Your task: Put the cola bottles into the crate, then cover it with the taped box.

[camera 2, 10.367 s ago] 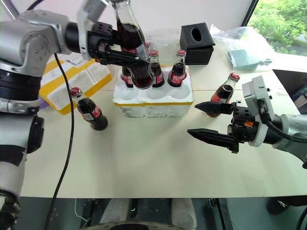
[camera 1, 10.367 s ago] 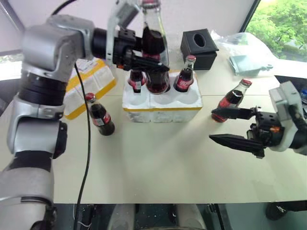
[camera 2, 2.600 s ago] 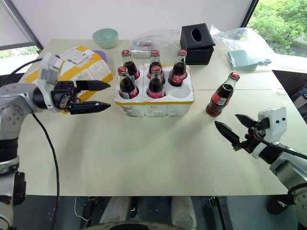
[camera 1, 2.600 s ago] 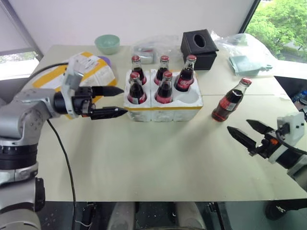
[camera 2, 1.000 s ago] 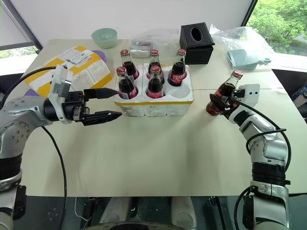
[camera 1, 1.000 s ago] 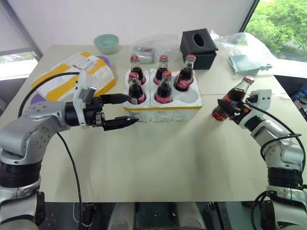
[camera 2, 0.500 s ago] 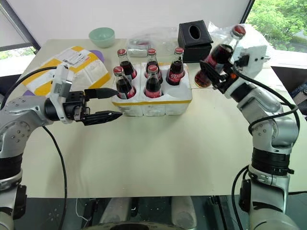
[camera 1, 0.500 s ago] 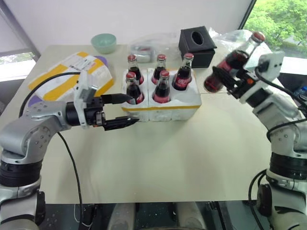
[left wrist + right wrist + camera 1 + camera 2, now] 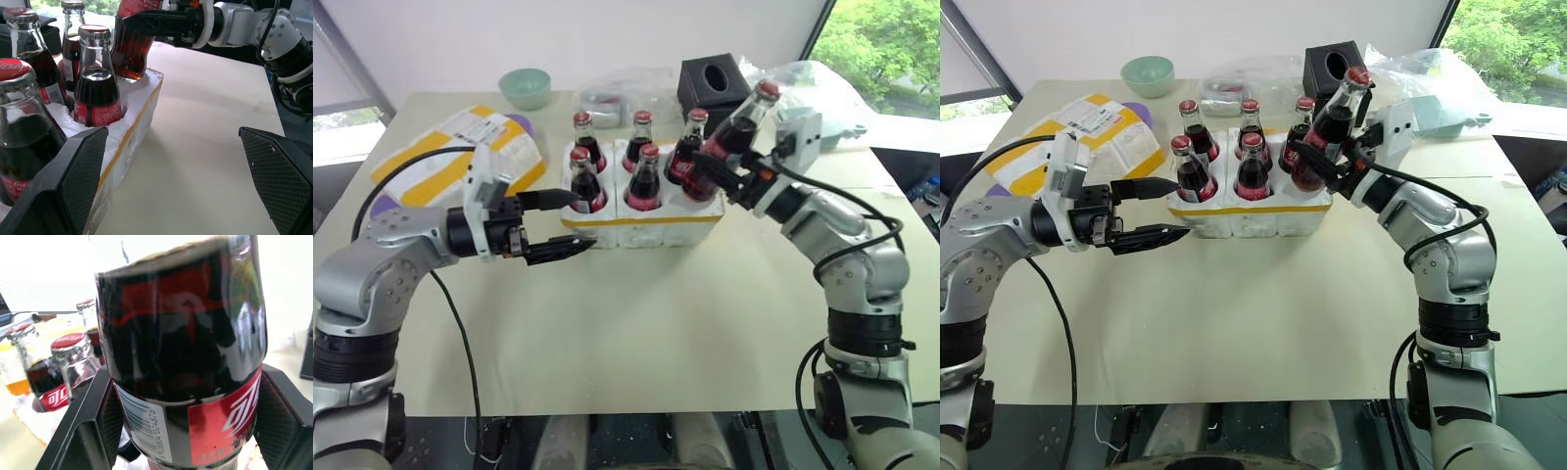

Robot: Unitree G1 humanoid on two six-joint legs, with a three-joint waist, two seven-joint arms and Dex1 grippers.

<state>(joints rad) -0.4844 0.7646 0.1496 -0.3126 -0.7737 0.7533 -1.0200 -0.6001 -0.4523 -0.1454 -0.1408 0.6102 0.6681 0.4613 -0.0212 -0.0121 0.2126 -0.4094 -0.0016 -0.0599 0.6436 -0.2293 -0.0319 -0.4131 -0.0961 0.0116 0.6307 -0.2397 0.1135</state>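
Five small glass cola bottles with red caps and red labels [image 9: 644, 178] stand in the wells of the low white foam crate with a thin yellow tape line [image 9: 641, 219]; the sixth cola bottle [image 9: 724, 140] is tilted, cap leaning away toward the far right, clamped by the right gripper [image 9: 715, 171] with its base over the crate's front-right corner. Left wrist view adds what the head views can't: that bottle's base [image 9: 128, 54] sits at or just above the rim of the corner well, contact not resolvable. Right wrist view shows both black fingers [image 9: 85, 428] pressed against the held bottle's glass [image 9: 183, 357] at label height, seated bottles behind it. Left gripper [image 9: 553, 227] is level on the crate's left side, jaws spread wide, nothing between them, upper fingertip just beside the crate's left wall. White foam box wrapped in broad yellow tape bands with a shipping label [image 9: 460, 152] lies on the cream table [image 9: 636, 323] left of the crate. Further out: pale green bowl [image 9: 528, 86], black tissue box [image 9: 713, 82], clear plastic bags [image 9: 617, 90] at the far edge.
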